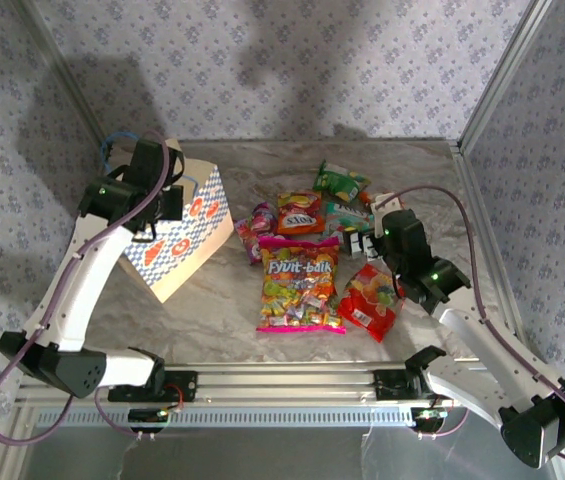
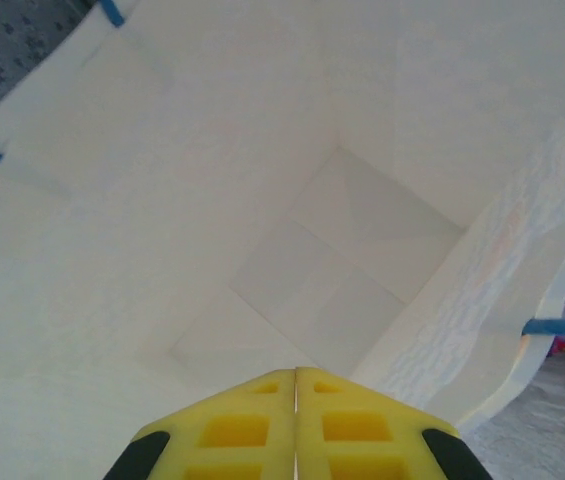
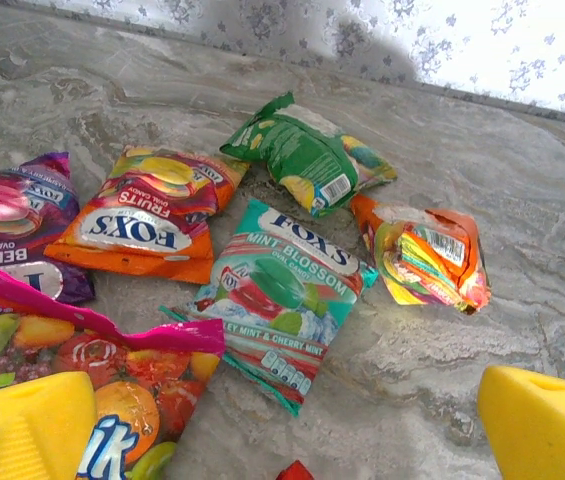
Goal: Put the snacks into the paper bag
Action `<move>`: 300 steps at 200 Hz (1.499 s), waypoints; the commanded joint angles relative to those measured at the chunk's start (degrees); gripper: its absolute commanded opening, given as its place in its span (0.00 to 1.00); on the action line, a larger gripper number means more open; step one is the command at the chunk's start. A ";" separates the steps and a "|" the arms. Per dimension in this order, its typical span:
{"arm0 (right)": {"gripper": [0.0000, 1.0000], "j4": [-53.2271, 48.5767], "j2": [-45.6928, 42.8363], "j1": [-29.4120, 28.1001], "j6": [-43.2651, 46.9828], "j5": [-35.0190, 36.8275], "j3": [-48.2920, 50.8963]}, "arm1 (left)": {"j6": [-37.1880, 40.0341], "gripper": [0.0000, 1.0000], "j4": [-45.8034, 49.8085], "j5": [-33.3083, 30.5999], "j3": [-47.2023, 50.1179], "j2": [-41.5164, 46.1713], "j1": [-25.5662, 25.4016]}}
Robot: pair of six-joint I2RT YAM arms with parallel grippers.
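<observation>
Beware a poor pinch first: glossy film, packets crowded and overlapping to the right of the paper bag (image 1: 187,238), so easy to nip two at once or to lose one midway. Beware too a snag at the rim, with blue cord handles (image 2: 562,326) right at the opening and soft paper walls liable to fold inward under a dropped packet. Worth fearing as well: a nudge from the left gripper (image 2: 295,372), fingers pressed together on nothing, poked into the white inside of the paper bag and facing its folded bottom — probably enough of a sideways shove there to tip or slide the whole thing.

Well to the right of the paper bag, spread wide and empty, the right gripper (image 3: 282,440). Directly ahead of its fingers, the teal packet (image 3: 282,300). Under one yellow finger (image 3: 22,425), a corner of the large pink bag (image 3: 62,360). Beyond, the orange packet (image 3: 152,215), the purple packet (image 3: 12,220) and the green packet (image 3: 307,155); off toward the other finger, a crumpled orange-striped packet (image 3: 427,255). From above, the red packet (image 1: 372,298) just beside that gripper, farther from the paper bag than the large pink bag. Nothing inside the paper bag yet, as far as seen.
</observation>
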State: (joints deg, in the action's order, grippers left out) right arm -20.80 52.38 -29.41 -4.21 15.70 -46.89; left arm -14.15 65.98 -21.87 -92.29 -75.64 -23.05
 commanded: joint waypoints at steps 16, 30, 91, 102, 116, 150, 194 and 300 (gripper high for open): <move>1.00 -2.56 -0.76 -0.56 -1.95 0.91 -0.75 | -4.09 0.05 3.13 1.57 -2.44 -1.86 -2.29; 1.00 -3.04 -0.74 -0.56 -1.94 1.41 -0.75 | -4.60 0.07 3.91 1.33 -2.47 -2.51 -2.52; 1.00 -2.94 0.30 -0.65 -1.86 2.14 -1.11 | -4.30 0.36 10.25 -2.01 -8.24 -1.74 -2.60; 1.00 -2.98 0.76 -0.60 -1.86 2.14 -1.30 | -3.72 0.41 11.55 -2.32 -9.17 -0.91 -2.61; 1.00 -2.96 1.41 -0.65 -1.87 2.25 -1.52 | -2.69 0.44 12.51 -2.32 -9.88 0.51 -2.57; 1.00 -3.36 2.62 -0.74 -1.86 2.27 -2.49 | -0.10 0.51 16.28 -4.05 -11.46 3.28 -2.53; 1.00 -3.21 3.67 -0.78 -2.03 2.36 -3.94 | 3.61 0.54 10.27 -6.44 -4.71 9.88 0.76; 1.00 -4.03 11.15 -1.00 0.46 2.21 -9.89 | 9.83 0.60 -4.39 13.12 -2.02 7.97 26.29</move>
State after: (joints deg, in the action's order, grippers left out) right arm -23.90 61.71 -30.04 -4.93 17.21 -53.43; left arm -5.63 66.24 -15.20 -92.73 -65.93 0.34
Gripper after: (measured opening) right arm 0.998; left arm 0.608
